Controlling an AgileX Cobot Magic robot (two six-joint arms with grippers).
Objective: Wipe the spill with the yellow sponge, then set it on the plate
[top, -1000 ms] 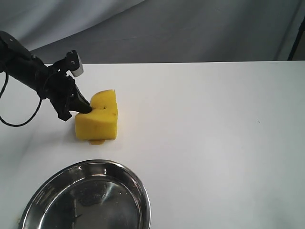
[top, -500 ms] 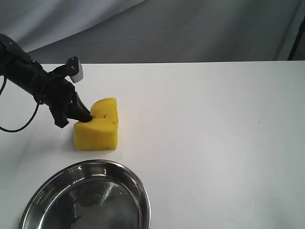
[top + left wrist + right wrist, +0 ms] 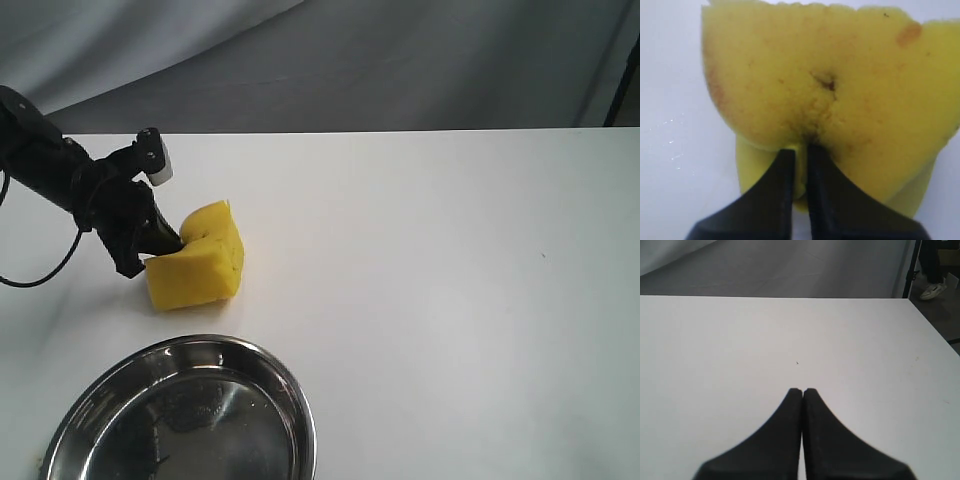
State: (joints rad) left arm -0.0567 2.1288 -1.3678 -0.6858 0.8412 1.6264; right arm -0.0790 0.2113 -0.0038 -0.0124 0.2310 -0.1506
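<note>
The yellow sponge [image 3: 197,257] sits left of centre on the white table, pinched into a fold and tilted. My left gripper [image 3: 172,242] is shut on the sponge's near-left edge. Up close, the sponge [image 3: 830,95] fills the left wrist view, with the black fingers squeezing a thin fold of foam at the gripper [image 3: 801,150]. The steel plate [image 3: 290,400] lies at the front left, just below the sponge. No orange spill shows; the sponge covers where it was. My right gripper [image 3: 802,390] is shut on nothing above bare table and does not appear in the exterior view.
The white table [image 3: 450,280] stretches right of the sponge and ends at a far edge against a grey backdrop [image 3: 400,60]. A black cable [image 3: 40,258] hangs from the left arm. A dark stand [image 3: 622,90] rises at the far right.
The left gripper has dragged the sponge a little to the left and toward the front, tilting it. The amber smear seen under the sponge's front edge a second ago no longer shows.
</note>
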